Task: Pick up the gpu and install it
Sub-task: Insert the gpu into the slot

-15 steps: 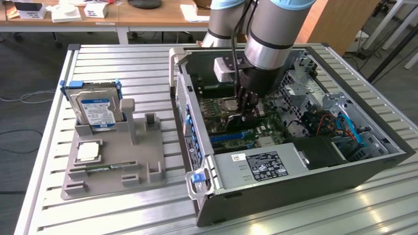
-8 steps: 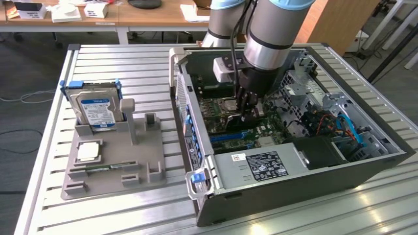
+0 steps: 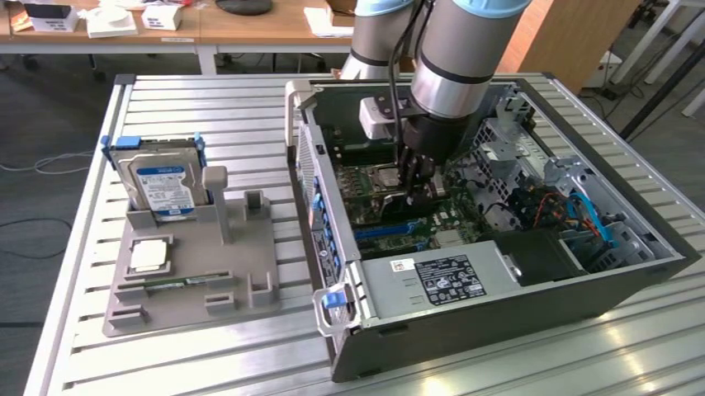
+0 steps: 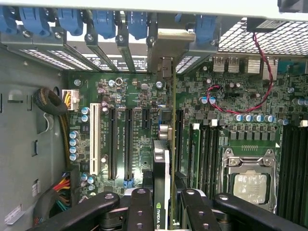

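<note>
"Exterior view: inside the computer case (image 3: 496,322), what is held?"

"Over the motherboard (image 4: 120,91), the gpu (image 4: 161,163) is pinched edge-on by the gripper (image 4: 164,195), bracket (image 4: 166,43) toward the case's rear edge. It is best kept parallel to the black slots (image 4: 129,139) and pressed evenly."

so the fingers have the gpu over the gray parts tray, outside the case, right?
No. The fingers hold the gpu inside the open case, over the motherboard, not over the gray parts tray. The wrist view shows it.
</note>
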{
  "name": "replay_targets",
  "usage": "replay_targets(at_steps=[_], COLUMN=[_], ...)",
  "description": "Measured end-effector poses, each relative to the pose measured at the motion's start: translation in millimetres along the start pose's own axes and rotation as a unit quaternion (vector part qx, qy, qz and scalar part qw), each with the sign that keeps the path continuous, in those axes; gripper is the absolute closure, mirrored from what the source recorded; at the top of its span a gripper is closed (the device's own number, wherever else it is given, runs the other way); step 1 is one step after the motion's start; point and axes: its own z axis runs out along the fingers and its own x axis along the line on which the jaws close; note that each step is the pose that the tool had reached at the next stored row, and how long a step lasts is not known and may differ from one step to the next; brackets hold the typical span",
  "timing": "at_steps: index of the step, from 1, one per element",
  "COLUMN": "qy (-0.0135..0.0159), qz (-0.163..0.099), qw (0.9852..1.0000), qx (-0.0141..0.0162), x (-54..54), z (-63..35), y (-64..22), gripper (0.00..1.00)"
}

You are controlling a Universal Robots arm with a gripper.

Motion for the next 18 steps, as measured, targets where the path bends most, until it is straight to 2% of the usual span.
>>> replay_targets(at_steps=[18], qy=[0.0008], qz=[0.0], qw=[1.0], qx=[-0.0001], x=[0.2], z=[3.1], y=[0.2], gripper=[0.73])
